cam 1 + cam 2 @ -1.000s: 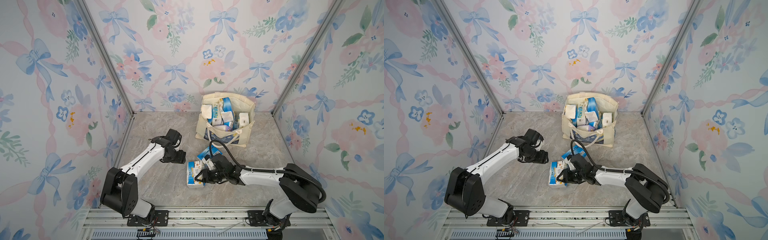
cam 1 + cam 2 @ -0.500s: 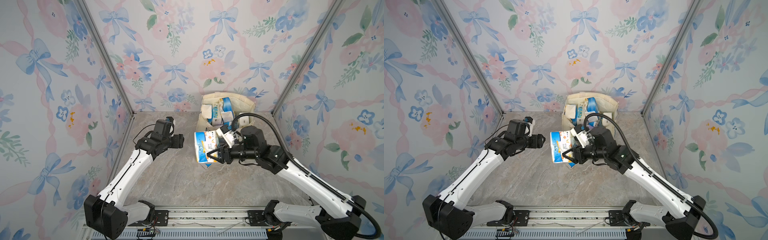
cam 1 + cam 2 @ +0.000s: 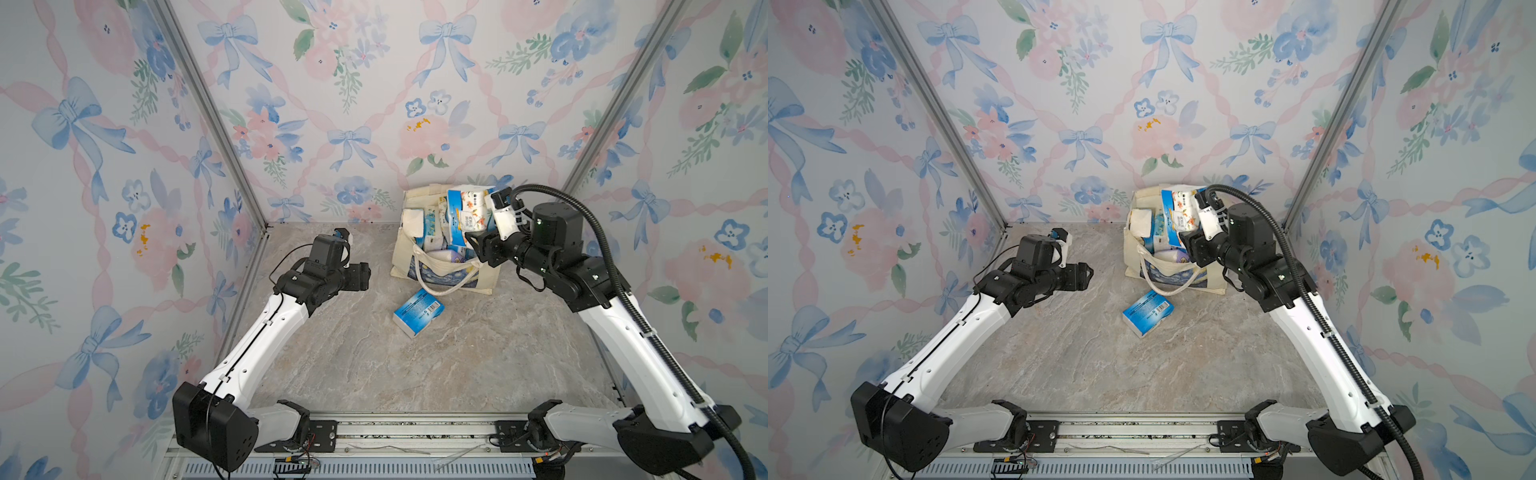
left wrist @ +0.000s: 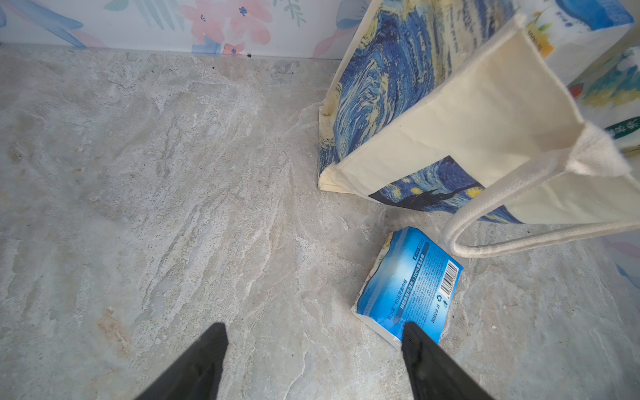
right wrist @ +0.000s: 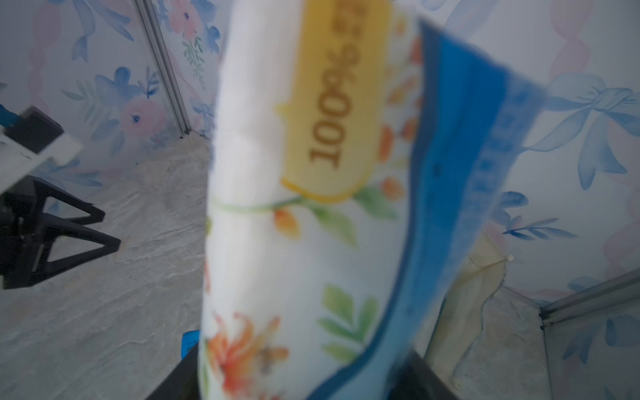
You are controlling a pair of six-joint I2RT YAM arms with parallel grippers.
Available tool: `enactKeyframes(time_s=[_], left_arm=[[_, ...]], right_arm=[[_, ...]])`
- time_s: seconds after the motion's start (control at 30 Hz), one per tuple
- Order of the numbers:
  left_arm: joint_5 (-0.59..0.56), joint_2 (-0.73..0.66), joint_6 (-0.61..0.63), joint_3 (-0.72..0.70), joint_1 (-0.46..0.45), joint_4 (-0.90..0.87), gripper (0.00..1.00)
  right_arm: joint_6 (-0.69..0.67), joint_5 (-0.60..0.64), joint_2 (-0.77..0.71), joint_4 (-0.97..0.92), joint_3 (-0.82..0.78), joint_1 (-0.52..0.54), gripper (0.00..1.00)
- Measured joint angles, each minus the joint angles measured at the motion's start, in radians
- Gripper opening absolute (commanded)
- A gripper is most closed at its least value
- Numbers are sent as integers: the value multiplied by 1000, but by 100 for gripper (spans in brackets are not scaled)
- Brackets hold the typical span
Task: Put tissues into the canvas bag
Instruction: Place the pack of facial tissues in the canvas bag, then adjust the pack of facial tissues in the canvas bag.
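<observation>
Loose pack (image 3: pixel 417 311) on desk (image 3: pixel 353 365), just in front of canvas bag (image 3: pixel 405 266), nearer left hand (image 4: pixel 313 332).
Left hand open, empty; pack lies diagonal beside one jaw. Right hand (image 3: pixel 473 246) over bag, second pack (image 3: pixel 467 216) between jaws, can't tell if gripped.

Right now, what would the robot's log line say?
right hand: at tissue pack over canvas bag, grip unclear | left hand: open, empty | loose pack: lying on table

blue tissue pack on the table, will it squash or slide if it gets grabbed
The blue tissue pack looks soft: its edges are rounded and puffy, so it would probably give when squeezed. Its glossy film wrapper may be somewhat slippery. It lies flat on a broad face, so rolling seems unlikely.
</observation>
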Motion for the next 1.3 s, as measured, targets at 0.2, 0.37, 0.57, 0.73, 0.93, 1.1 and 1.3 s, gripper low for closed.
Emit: enactKeyframes(time_s=[0.2,0.37,0.57,0.73,0.93,1.1,1.3], left_arm=[[2,28,3,7,0,8,81],[13,48,3,8,0,14,81],[54,97,3,29,-3,38,82],[143,193,3,100,-71,110,81],[204,335,3,161,-127,155,81],[211,372,3,166,-124,154,81],[222,415,3,220,-124,155,81]], right_arm=[[-201,57,83,21,2,-9,67],[-300,84,175,26,95,-36,66],[-315,86,288,21,155,-72,65],[-237,27,333,0,188,-105,65],[-119,-19,354,-21,268,-159,72],[0,-136,267,-58,219,-175,81],[107,-233,108,-85,86,-177,76]])
